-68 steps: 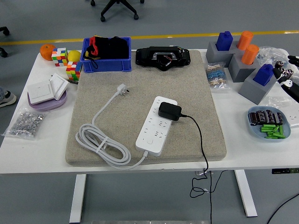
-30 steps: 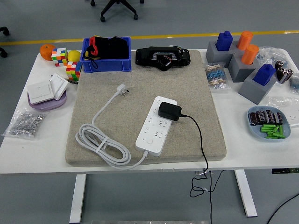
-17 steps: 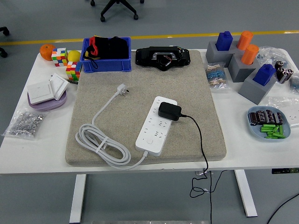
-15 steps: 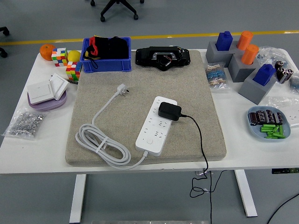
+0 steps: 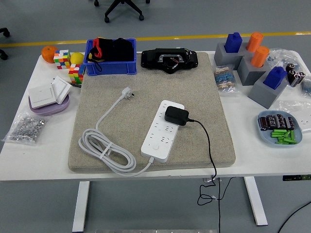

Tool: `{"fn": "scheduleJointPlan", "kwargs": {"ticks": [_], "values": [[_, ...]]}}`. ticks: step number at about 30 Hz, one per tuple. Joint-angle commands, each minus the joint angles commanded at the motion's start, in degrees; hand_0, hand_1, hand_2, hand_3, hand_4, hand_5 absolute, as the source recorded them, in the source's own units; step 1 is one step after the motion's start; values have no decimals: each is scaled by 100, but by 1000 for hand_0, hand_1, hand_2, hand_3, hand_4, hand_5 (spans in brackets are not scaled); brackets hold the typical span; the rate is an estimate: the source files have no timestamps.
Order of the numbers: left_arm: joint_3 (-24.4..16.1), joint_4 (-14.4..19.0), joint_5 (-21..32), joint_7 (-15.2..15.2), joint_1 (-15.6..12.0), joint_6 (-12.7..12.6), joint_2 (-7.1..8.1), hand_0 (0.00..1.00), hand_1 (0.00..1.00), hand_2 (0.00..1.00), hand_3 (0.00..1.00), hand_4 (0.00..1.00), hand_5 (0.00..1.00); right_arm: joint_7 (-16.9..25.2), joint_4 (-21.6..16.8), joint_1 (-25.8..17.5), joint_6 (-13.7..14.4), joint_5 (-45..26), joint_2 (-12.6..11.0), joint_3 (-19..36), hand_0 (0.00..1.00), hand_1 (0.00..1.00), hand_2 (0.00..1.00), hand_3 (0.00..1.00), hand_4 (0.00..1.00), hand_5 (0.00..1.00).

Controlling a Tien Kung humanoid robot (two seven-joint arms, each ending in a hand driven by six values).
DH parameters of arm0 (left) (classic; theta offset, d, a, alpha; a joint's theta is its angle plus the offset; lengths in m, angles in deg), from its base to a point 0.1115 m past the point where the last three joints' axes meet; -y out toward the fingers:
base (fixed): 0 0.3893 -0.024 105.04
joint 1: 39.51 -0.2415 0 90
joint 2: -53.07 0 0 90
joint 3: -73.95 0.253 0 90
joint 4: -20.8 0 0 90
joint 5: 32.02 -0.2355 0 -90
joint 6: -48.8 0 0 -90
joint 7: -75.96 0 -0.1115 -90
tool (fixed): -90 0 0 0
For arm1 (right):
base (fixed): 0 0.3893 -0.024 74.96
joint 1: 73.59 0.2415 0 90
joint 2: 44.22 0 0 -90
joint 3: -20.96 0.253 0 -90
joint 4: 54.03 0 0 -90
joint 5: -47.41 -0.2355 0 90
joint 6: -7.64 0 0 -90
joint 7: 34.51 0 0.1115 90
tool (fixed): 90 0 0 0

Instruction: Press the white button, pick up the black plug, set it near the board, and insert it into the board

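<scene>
A white power strip (image 5: pixel 163 131) lies slanted on the beige felt mat (image 5: pixel 194 87), with its round white button (image 5: pixel 155 145) near its lower end. A black plug adapter (image 5: pixel 176 115) sits on the strip's upper right part; its black cable (image 5: pixel 209 145) runs down over the table's front edge. The strip's own white cord (image 5: pixel 104 148) is coiled at the mat's lower left, and its white plug (image 5: pixel 127 92) lies loose on the mat. Neither robot hand shows in this view.
A blue bin (image 5: pixel 111 57) and a black device (image 5: pixel 169 59) stand at the back. Cubes, an orange (image 5: pixel 48 54) and a purple dish with switches (image 5: pixel 47 96) are at left. Grey blocks (image 5: pixel 252 68) and a blue dish of batteries (image 5: pixel 279 128) sit at right.
A black-and-white object at the far right edge in the oldest frame has left the view. Nothing on the mat has moved.
</scene>
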Motion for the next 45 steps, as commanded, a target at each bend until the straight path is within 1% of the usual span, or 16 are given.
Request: {"fn": "scheduleJointPlan", "kwargs": {"ticks": [4,7,8,10,12,13,16,17,20,22,23,27,32,38,41,45], "values": [[-95,0,-162,52,-58,9,-41,707,666,585,681,661,266,-48,20,-65,-55,18,-4,-36,867,776,748,747,916,717],[-35,0,-187,58,-125,30,-71,707,666,585,681,661,266,-67,44,-119,-95,40,-26,-63,867,776,748,747,916,717],[29,0,-90,16,-187,39,-87,707,666,585,681,661,266,-83,50,-154,-103,51,-34,-63,867,776,748,747,916,717],[144,0,6,-16,-252,54,-88,706,666,586,681,661,266,-90,50,-197,-123,57,-47,-61,866,776,747,747,917,715],[159,0,-19,-7,-284,59,-85,706,666,586,681,661,266,-105,49,-218,-139,66,-50,-54,866,776,747,747,917,715],[86,0,-87,50,-303,56,-73,706,666,586,681,661,266,-124,60,-213,-157,74,-51,-47,866,776,747,747,917,715],[-89,0,-159,72,-329,35,-51,707,666,586,681,661,266,-182,92,-128,-198,123,-34,-24,864,775,746,747,915,711],[-109,0,-151,72,-320,30,-38,707,666,586,681,661,266,-193,97,-83,-205,148,-34,-25,864,775,746,747,915,711],[-292,0,-386,193,-242,14,2,707,666,586,681,661,266,-218,92,-9,-230,192,-73,-43,864,775,746,747,915,711],[-535,0,-628,291,-170,-12,28,706,666,585,680,661,267,-236,76,25,-241,196,-92,-24,863,775,746,748,915,709],[-580,0,-640,296,-136,-22,50,706,666,585,680,661,267,-230,67,56,-246,189,-101,-2,863,775,746,748,915,709],[-565,0,-619,290,-55,-20,70,707,666,586,681,661,267,-242,83,162,-249,194,-102,-3,863,775,746,748,915,708],[-621,0,-622,298,116,-34,22,707,666,586,681,661,267,-248,106,316,-256,197,-108,-108,863,775,746,748,915,708],[-520,0,-620,349,196,-23,-33,707,666,586,682,662,268,-240,65,356,-246,190,-98,-51,861,775,748,747,914,705],[-438,0,-555,329,218,-20,-32,707,666,586,681,661,267,-244,53,346,-247,194,-93,-15,860,775,747,748,914,704],[-491,0,-631,354,254,-26,-17,707,666,586,681,661,267,-241,45,331,-240,186,-89,13,860,775,747,748,914,704]]}}
